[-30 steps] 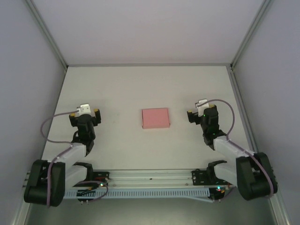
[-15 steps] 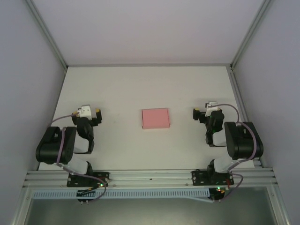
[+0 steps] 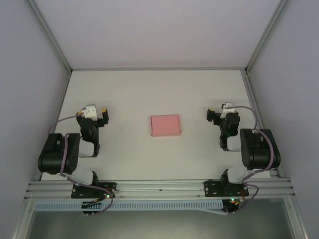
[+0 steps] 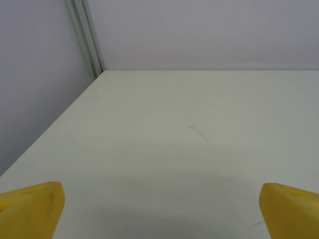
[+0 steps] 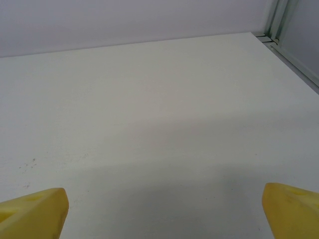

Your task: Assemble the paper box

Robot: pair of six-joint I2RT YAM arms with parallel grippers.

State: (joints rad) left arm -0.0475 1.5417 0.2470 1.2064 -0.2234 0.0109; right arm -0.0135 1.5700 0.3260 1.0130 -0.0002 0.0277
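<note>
From above, the pink box [image 3: 165, 125] lies flat in the middle of the table [image 3: 139, 89]. It is between the left gripper [image 3: 92, 112] and the right gripper [image 3: 220, 113], well apart from both.

In the left wrist view, the left gripper [image 4: 160, 206] is spread wide, and its yellow fingers [image 4: 30, 209] hold nothing.

In the right wrist view, the right gripper [image 5: 164, 209] is also spread wide and empty.

Bright even overhead light, soft faint shadows, no glare, sharp top view, slightly soft wrist views
</note>
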